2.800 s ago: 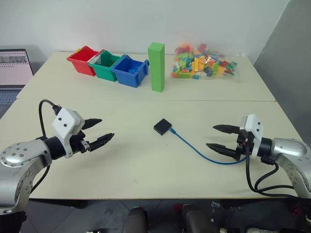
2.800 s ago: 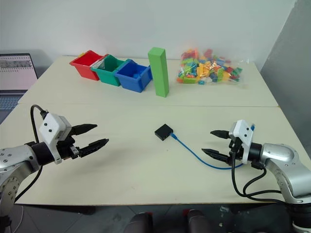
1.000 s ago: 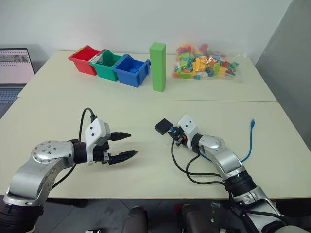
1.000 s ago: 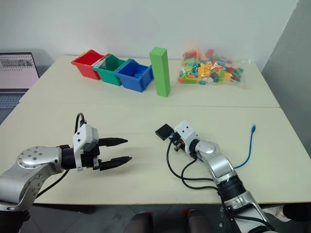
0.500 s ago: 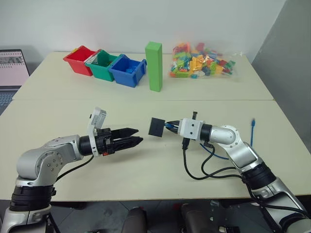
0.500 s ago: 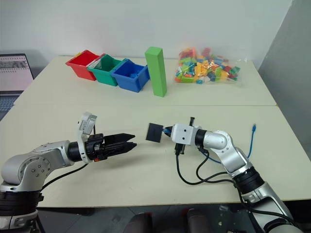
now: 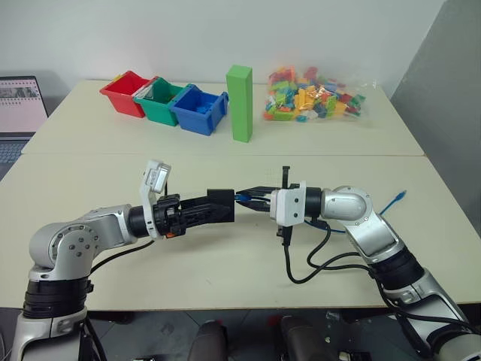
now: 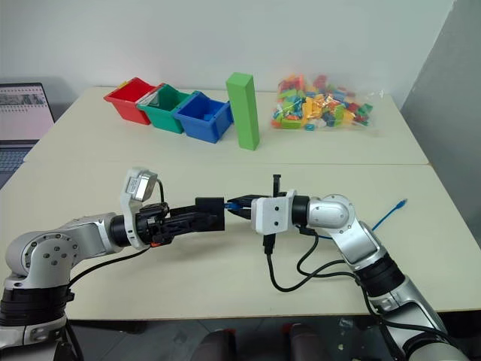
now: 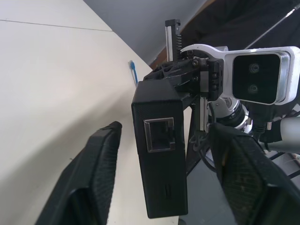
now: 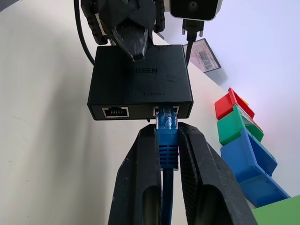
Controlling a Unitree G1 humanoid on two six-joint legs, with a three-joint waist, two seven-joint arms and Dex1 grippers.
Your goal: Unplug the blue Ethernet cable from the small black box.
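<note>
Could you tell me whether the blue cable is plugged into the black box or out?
Plugged in: the blue cable's plug sits in the black box's port, pinched by the right gripper.

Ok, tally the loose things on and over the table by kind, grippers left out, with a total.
Bins: 3 (red, green, blue)
Green block: 1
Bag of bricks: 1
Small black box: 1
Blue Ethernet cable: 1
Total: 7

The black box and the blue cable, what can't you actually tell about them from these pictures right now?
- Plug latch: in the right wrist view the cable's plug body shows between the right gripper's fingers, but whether the latch is pressed is unclear.
- Left grip: in the left wrist view the box sits between the left gripper's fingers, but contact is unclear.
- Cable's middle run: in the eye views the right arm hides it.
</note>
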